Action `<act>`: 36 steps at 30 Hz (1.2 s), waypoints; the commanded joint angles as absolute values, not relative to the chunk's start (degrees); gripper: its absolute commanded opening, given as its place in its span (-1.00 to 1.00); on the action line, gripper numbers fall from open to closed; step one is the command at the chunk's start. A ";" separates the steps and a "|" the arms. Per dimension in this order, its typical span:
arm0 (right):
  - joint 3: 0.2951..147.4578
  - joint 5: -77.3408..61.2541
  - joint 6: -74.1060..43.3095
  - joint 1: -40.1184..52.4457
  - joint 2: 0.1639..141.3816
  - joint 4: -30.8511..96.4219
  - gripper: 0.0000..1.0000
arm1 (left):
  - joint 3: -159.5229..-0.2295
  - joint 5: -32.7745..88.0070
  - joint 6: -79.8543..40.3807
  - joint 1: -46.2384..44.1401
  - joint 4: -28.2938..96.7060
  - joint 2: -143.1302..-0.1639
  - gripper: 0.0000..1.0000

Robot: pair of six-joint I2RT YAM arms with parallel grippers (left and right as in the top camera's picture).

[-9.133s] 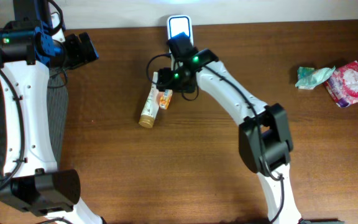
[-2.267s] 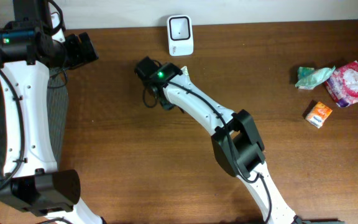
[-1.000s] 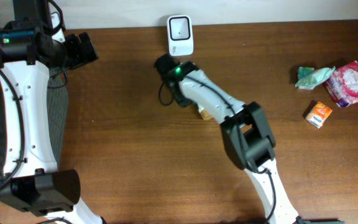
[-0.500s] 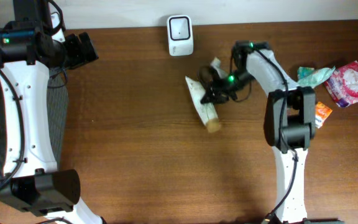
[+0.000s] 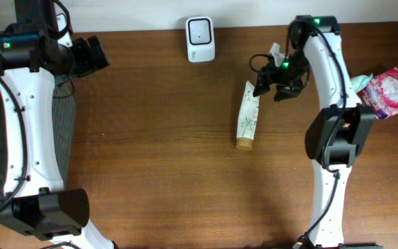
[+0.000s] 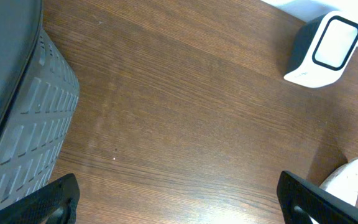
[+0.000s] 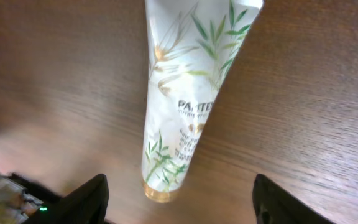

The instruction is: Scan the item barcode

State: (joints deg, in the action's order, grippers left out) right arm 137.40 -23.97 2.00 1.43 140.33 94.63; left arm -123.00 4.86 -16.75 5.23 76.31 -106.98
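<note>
Right wrist view: my right fingers [image 7: 86, 202] stand apart, clear of the white tube [image 7: 185, 112], which lies flat on the desk [image 7: 303, 93]. Its print shows green bamboo leaves and a dark word starting "PA"; the smaller lines I cannot read. Overhead, the tube sits lower right of the scanner [image 5: 200, 30], cap end farther from it. 0.5 s ago it hung tilted in those fingers, closer to the scanner; they have since let go. My left fingers [image 6: 48, 202] are spread wide, well left of the scanner.

A dark brown wooden table [image 5: 150, 180] meets a white wall [image 5: 130, 14] behind.
</note>
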 commanded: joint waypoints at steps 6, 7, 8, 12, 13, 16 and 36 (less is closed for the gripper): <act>137.95 14.06 -24.56 16.64 139.94 94.94 0.56 | -123.52 4.67 -16.64 5.43 76.18 -106.74 0.98; 137.56 17.15 -26.55 18.35 139.96 94.89 0.79 | -123.52 4.67 -16.67 5.43 76.18 -106.74 0.98; 136.84 20.08 -28.36 20.01 139.96 94.41 0.91 | -123.52 4.67 -16.67 5.43 76.18 -106.74 0.98; 131.31 21.26 -31.38 24.10 139.96 88.44 0.97 | -123.52 4.67 -16.64 5.43 76.18 -106.74 0.98; 130.04 21.28 -33.21 24.32 139.98 87.79 0.97 | -123.52 4.67 -16.67 5.43 76.18 -106.74 0.98; 124.90 21.19 -36.62 24.01 139.98 84.75 1.00 | -123.52 4.67 -16.67 5.43 76.18 -106.74 0.98; 125.45 6.96 -20.82 20.86 139.83 82.08 -0.92 | -123.52 4.67 -16.67 5.43 76.18 -106.74 0.98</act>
State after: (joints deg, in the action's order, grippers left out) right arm 119.50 18.46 -29.50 22.96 140.22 80.90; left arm -123.00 4.86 -16.75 5.23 76.31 -106.98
